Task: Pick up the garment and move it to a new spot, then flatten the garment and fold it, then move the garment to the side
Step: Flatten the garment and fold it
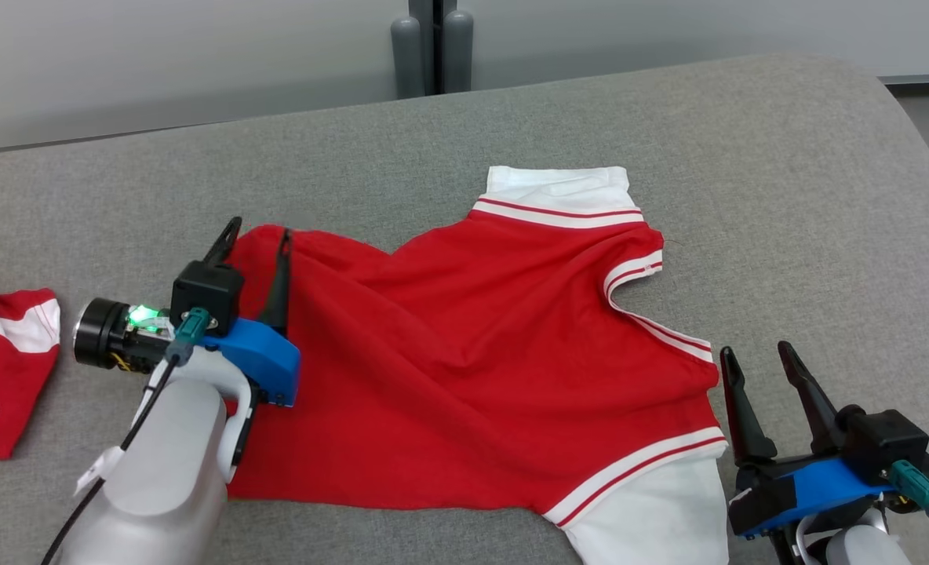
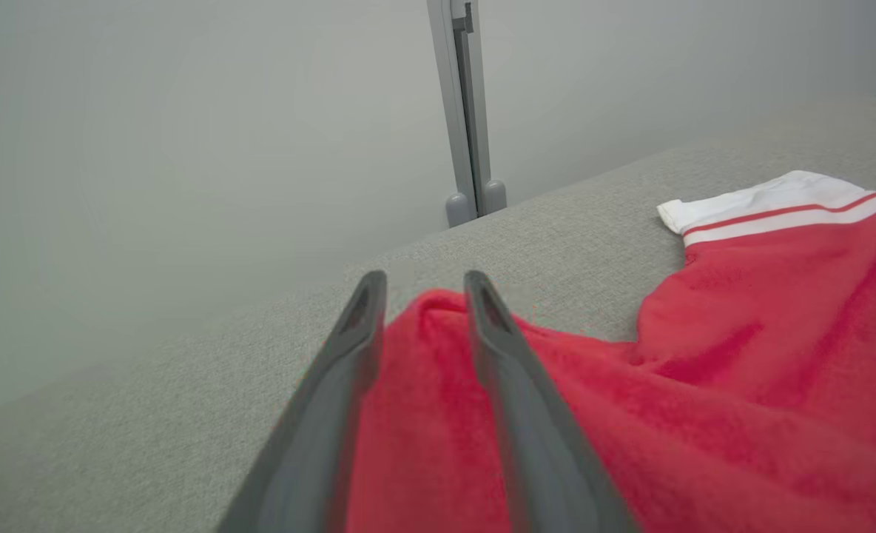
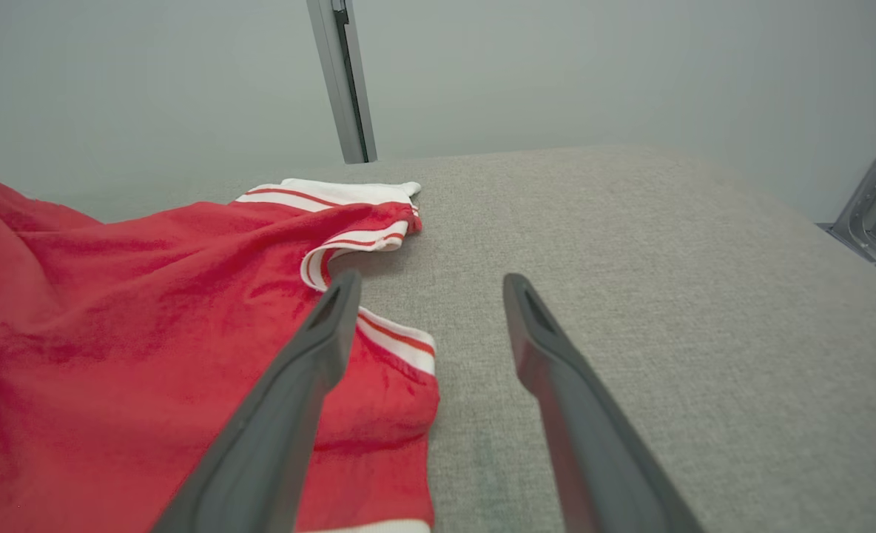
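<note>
Risk: left gripper (image 1: 256, 242), fingers apart astride red white-trimmed jersey (image 1: 472, 353) toward left edge of grey padded table (image 1: 786, 196), drags cloth into bunches; right gripper (image 1: 756, 353) fingers apart too.

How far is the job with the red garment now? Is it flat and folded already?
Not done: the red garment lies spread on the grey surface, with wrinkles across it. In hand: the left gripper, jaws apart, is at its left corner; the right gripper is open beside its right edge. Left: flattening, folding, moving it aside.
</note>
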You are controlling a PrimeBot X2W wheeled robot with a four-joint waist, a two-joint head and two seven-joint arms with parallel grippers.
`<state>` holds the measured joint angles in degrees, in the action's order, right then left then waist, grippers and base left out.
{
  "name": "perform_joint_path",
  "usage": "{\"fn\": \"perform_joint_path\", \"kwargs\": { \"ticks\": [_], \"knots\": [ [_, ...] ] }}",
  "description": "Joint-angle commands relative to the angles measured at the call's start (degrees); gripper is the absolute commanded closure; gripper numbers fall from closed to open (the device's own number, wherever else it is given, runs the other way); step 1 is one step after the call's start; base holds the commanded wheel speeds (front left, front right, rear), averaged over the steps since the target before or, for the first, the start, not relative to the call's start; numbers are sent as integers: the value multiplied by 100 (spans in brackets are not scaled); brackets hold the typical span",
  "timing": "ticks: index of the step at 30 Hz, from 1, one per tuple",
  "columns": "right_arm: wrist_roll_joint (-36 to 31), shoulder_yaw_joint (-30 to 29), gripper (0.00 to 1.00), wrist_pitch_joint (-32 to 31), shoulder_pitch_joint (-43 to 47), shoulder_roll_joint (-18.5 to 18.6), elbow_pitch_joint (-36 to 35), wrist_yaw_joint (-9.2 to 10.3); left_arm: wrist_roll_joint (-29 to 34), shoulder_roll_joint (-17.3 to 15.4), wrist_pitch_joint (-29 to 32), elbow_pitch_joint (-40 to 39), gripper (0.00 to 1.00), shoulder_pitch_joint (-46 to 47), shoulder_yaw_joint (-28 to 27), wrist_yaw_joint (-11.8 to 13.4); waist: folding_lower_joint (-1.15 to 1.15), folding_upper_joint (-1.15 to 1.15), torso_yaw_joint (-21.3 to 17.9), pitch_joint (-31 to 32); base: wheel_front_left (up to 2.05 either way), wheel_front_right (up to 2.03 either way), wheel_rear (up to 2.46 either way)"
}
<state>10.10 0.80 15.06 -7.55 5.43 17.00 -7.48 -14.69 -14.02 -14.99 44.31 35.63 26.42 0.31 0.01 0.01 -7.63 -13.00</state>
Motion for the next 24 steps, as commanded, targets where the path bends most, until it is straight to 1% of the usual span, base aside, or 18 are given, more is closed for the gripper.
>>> {"fn": "perform_joint_path", "kwargs": {
  "ticks": [1,7,13,20,24],
  "knots": [
    [-22,-10,0,16,-70,-10,9,-3,61,-8,-25,-103,0,-157,-57,52,-1,-1,15,23,0,0,0],
    [9,-42,0,15,31,1,13,-3,222,34,-25,-1237,0,-1005,-647,229,-1,-1,134,209,0,0,0],
    [-22,-64,0,16,175,-24,-23,-3,478,176,-25,-2275,0,-1964,-1243,267,-1,-1,349,456,0,0,0],
    [-45,-29,0,16,298,-61,-65,-3,800,389,-21,-3061,0,-2797,-1742,226,-1,-1,599,734,0,0,0],
    [-58,-40,0,16,371,-88,-130,-2,927,492,-21,-3310,0,-3191,-1972,184,-1,-1,701,851,0,0,0]
  ]
}}
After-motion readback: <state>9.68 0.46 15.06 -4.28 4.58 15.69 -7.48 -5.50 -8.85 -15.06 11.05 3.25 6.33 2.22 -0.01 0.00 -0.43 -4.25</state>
